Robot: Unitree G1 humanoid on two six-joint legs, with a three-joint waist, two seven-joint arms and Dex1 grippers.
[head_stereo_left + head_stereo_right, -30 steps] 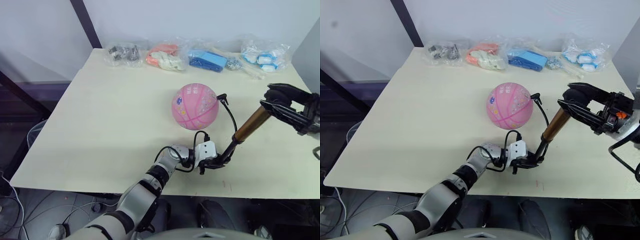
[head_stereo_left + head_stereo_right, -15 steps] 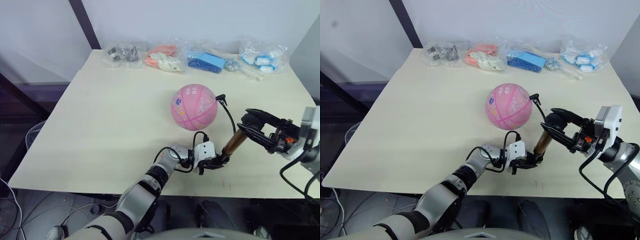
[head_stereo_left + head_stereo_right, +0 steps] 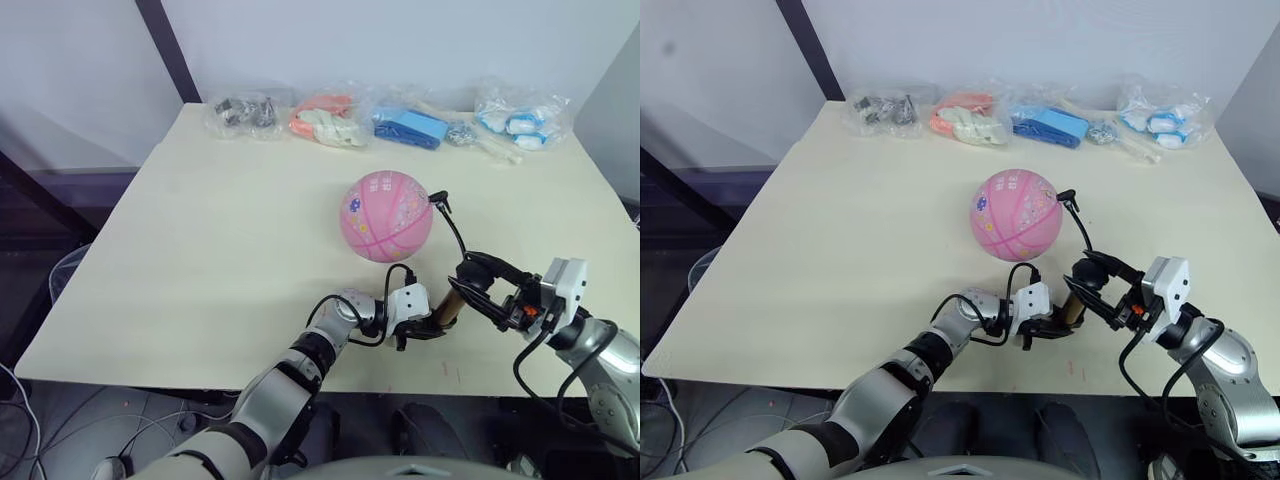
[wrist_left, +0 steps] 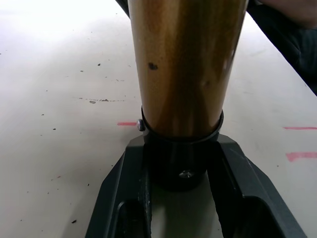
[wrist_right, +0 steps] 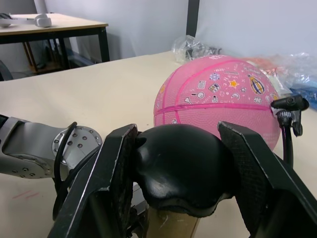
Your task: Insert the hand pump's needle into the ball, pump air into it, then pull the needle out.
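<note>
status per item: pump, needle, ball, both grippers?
hand pump: upright, handle pushed down near the barrel
needle: fitting sits against the ball's side
ball: round, resting on the table
left gripper: clamps the pump's base
right gripper: grips the pump's handle

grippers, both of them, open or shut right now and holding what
Left gripper: shut on the hand pump, at the barrel's base.
Right gripper: shut on the hand pump, at its black handle.
</note>
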